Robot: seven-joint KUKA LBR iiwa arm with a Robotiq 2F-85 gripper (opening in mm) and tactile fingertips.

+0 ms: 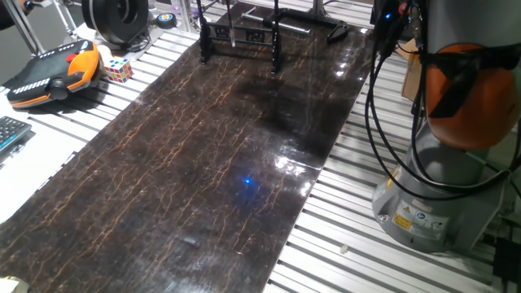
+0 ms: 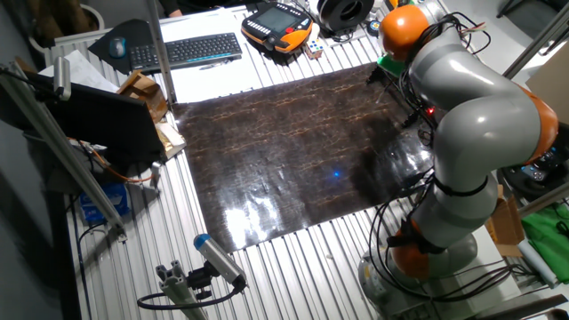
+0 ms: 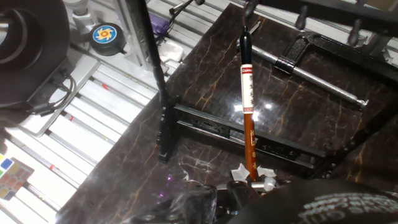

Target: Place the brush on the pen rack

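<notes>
A low black metal pen rack [image 1: 244,37] stands at the far end of the dark shiny marbled bench [image 1: 203,163].

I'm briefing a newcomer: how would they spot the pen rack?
Look to the far end of the dark marbled mat, away from the robot's base. The pen rack stands there: a low black frame, two slim posts joined by a horizontal bar. Unlike the orange handheld controller nearby, it is thin, black and skeletal.
</notes>
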